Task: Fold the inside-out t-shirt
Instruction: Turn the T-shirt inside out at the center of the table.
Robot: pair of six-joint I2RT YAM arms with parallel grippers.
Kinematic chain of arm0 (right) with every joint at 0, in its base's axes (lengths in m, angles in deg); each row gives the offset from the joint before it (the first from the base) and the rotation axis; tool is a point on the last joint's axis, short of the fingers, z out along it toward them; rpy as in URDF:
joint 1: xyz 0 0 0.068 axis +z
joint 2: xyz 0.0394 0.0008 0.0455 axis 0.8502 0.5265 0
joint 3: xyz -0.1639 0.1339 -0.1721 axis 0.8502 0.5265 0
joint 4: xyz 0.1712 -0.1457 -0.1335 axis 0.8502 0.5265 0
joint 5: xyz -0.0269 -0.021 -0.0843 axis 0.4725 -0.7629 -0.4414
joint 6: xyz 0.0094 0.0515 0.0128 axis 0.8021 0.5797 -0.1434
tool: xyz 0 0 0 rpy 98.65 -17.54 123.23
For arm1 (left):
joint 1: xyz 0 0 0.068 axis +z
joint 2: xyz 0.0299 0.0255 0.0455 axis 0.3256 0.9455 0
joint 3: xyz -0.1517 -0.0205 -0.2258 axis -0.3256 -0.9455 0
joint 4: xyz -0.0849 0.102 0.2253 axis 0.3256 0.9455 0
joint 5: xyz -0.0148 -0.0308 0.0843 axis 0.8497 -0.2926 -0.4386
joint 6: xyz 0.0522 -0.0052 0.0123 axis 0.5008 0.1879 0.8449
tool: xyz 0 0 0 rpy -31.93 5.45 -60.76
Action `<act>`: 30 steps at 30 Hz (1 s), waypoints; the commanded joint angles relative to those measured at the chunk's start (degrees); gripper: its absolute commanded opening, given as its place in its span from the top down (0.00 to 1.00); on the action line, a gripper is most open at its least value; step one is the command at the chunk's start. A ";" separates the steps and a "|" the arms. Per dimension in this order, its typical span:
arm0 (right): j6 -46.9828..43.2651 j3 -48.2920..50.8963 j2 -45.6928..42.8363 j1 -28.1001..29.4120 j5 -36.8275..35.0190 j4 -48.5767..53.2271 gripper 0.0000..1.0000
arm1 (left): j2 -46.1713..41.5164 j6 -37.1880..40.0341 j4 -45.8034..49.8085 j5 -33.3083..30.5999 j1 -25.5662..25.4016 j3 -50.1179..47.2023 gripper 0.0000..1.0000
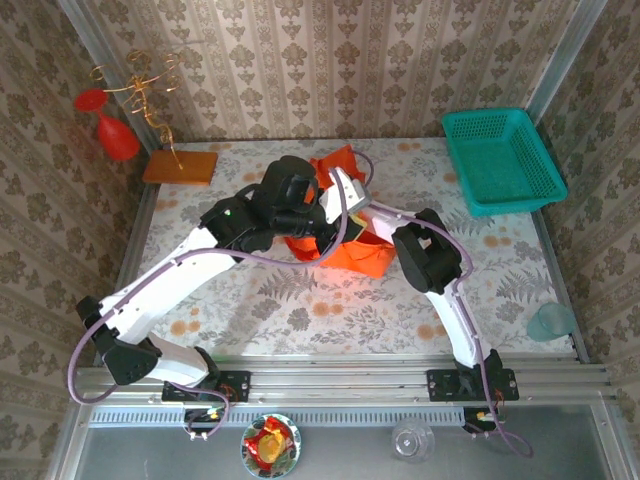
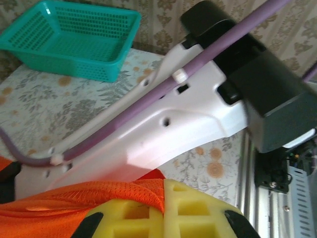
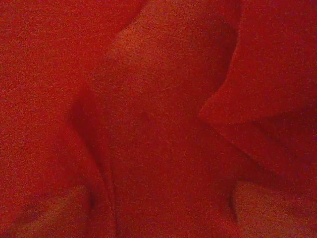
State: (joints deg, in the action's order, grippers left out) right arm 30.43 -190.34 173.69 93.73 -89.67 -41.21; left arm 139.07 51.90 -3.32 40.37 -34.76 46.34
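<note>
currently the plain bright orange-red cloth t-shirt (image 1: 352, 252) lies bunched in the middle of the floral-patterned table (image 1: 330, 310), one fold pinched in the closed left tool (image 2: 164, 191); how the right tool stands i cannot tell. gripped by a single fold, the heap could bunch worse on a pull, or snag the purple cable (image 2: 148, 106). the teal plastic mesh basket (image 1: 500, 160) at the far right corner is empty.

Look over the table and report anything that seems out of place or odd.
The t-shirt lies in a crumpled heap in the middle of the table, not flat, one bunch pinched in the left gripper. Nothing looks spilled or damaged.
</note>
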 commanded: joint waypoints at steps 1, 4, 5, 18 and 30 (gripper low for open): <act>0.95 5.93 -1.19 -1.08 3.50 10.94 0.49 | -1.96 -2.15 0.35 -5.18 2.12 1.60 1.00; 0.84 10.95 -5.19 -1.83 4.96 9.11 0.67 | -2.38 -4.31 -0.36 -5.68 6.09 1.01 1.00; 0.74 12.20 -6.45 -2.09 5.62 8.98 0.73 | -2.64 -4.95 -0.81 -5.53 7.61 0.69 1.00; -0.70 28.86 -28.72 -0.71 12.08 6.07 1.00 | 6.02 -9.33 -4.34 -11.07 24.01 -4.05 1.00; -0.26 33.42 -46.39 3.14 17.61 6.77 1.00 | 18.70 -11.70 -11.72 -5.20 30.77 -10.40 1.00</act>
State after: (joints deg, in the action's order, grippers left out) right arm 30.94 -156.97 130.63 96.29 -74.48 -35.51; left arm 156.40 42.00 -12.17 32.39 -5.03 36.96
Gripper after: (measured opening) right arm 0.049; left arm 0.051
